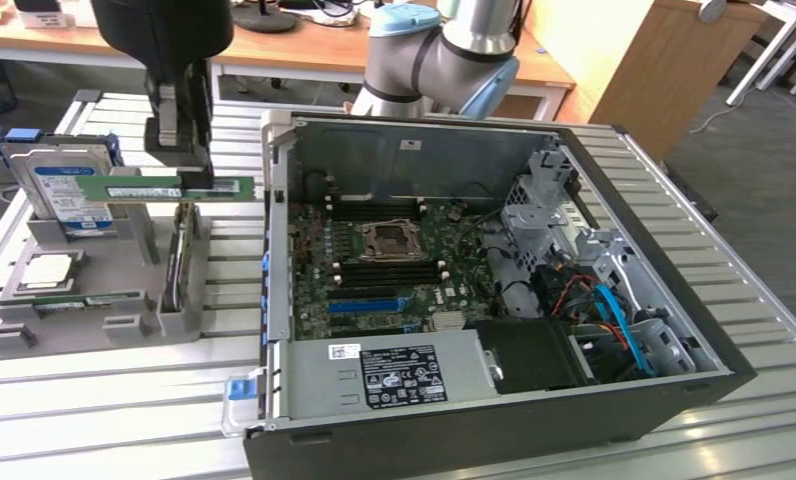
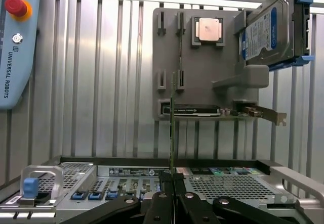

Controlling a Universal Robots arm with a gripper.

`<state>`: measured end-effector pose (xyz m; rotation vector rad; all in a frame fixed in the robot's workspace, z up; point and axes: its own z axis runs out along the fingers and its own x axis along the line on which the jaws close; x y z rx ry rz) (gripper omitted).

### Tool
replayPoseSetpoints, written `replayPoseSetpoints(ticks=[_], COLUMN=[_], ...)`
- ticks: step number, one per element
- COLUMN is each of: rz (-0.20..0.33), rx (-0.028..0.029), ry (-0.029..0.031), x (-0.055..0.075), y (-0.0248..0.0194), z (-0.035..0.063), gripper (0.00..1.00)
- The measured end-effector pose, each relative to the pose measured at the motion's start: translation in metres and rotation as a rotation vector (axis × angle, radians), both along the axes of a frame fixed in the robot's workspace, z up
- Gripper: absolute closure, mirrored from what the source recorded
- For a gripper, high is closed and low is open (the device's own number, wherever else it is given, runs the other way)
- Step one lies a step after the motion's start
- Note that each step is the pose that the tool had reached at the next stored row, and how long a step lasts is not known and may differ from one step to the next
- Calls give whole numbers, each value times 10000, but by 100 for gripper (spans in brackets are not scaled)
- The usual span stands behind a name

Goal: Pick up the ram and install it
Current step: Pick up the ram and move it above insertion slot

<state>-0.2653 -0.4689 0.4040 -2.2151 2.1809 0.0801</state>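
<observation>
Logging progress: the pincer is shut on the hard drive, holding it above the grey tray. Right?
Not quite. In the exterior view the pincer is shut on the ram, not the hard drive, holding it above the grey tray.

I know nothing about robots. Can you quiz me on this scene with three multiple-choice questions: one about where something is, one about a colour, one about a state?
1. Where is the ram? A: flat on the table. B: in the gripper, above the grey holder. C: on the floor.
2. The hard drive label is: A: red. B: yellow. C: blue.
3. The computer case is: A: open. B: closed. C: upside down.
Answers: B, the gripper is shut on it over the holder; C, blue shows on its face; A, the motherboard lies exposed.
</observation>
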Motion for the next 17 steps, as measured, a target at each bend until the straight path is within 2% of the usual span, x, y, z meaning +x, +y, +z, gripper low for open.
replayPoseSetpoints(ticks=[17], rz=[0], rx=[1], ry=[0], x=[387], y=[0], z=[-1], gripper=[88])
